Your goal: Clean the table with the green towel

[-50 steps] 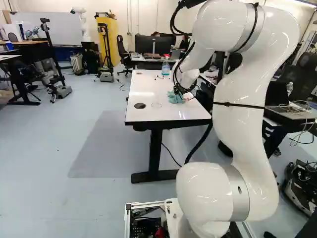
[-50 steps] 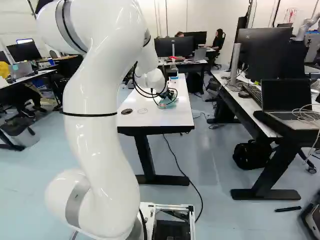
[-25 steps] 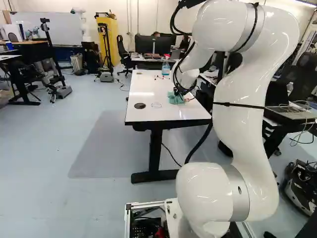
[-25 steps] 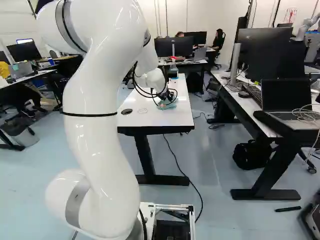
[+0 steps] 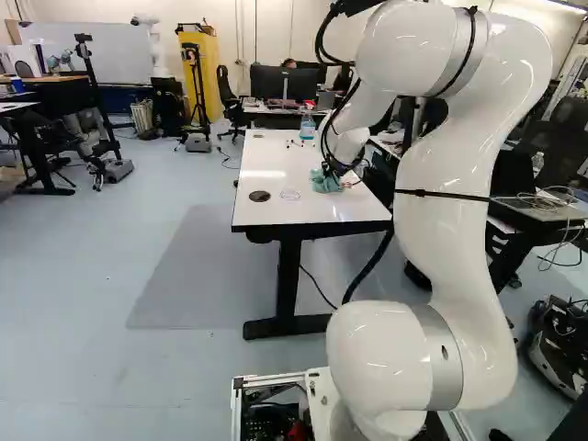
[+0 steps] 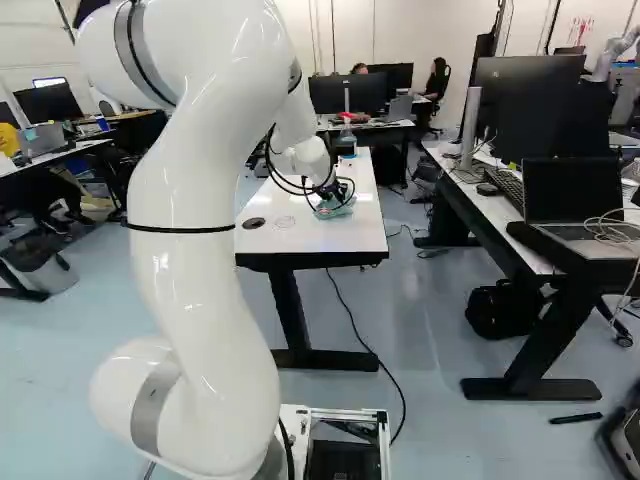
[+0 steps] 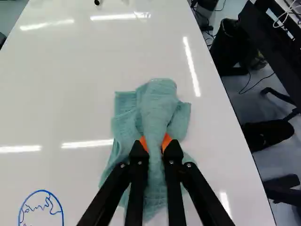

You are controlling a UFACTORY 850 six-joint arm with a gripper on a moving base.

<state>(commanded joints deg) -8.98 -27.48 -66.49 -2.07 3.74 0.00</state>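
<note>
The gripper's fingers, slightly parted, pinch the bunched green towel on the white table. The edge facing the desk is near; wider tabletop stretches past the blue drawing. Floor separates table and desk.

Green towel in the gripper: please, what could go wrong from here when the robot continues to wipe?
The green towel is bunched in the gripper, so it may wipe unevenly, or slip. The blue drawing lies beside it, so a short stroke could miss it. A long stroke toward the far end of the table might knock the spray bottle.
</note>
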